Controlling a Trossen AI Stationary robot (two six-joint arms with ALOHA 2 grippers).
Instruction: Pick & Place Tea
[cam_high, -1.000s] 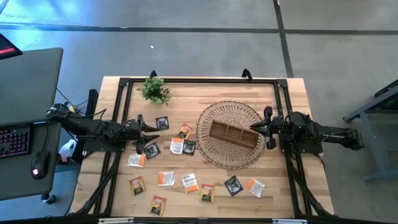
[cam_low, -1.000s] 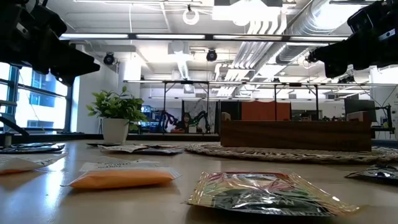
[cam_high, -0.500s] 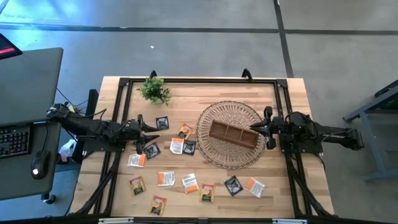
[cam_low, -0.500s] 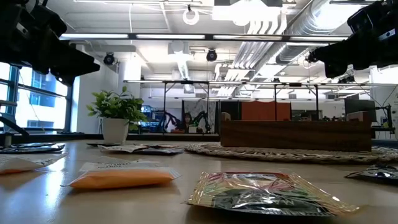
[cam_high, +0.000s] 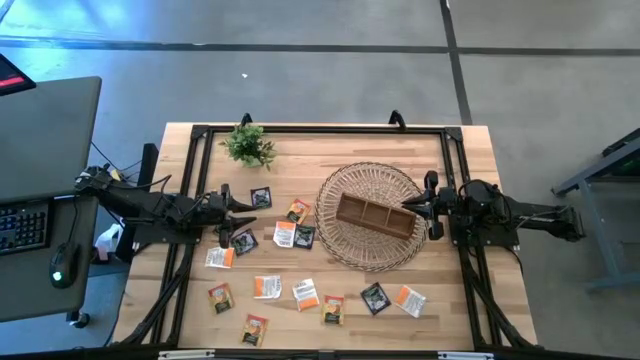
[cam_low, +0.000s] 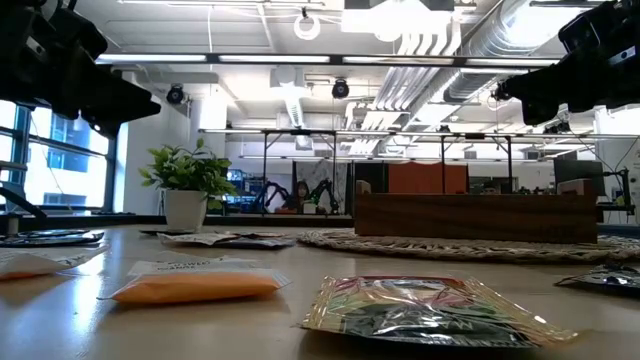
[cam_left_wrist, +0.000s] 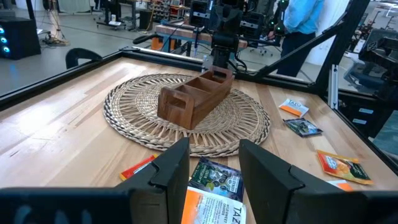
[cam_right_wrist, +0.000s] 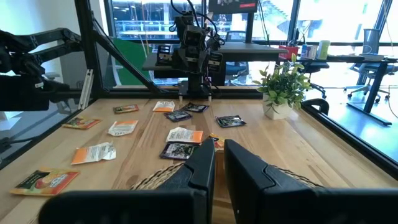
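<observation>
Your inventory, as the worktop stands:

- Left gripper: it hangs above the left half of the worktop, level with the packets, nothing between its fingers, which are spread apart. You see a black tea packet and a white-and-orange one lying on the wood ahead of the fingertips, towards the mat.
- Right gripper: it hangs over the right side of the wicker mat, its tip just beside the right end of the wooden tray. Its fingers are drawn nearly together with only a narrow slit between them, and they hold nothing.
- Tea packets: all lie flat on the worktop, none in the tray that you can see. One cluster sits between the left gripper and the mat; a looser row runs along the near edge, from an orange packet at the left to a white-and-orange one below the mat.
- Wooden tray: three compartments, resting at a slant on the middle of the round mat.
- Small green plant: in a white pot, at the far left corner, well apart from both grippers.
</observation>
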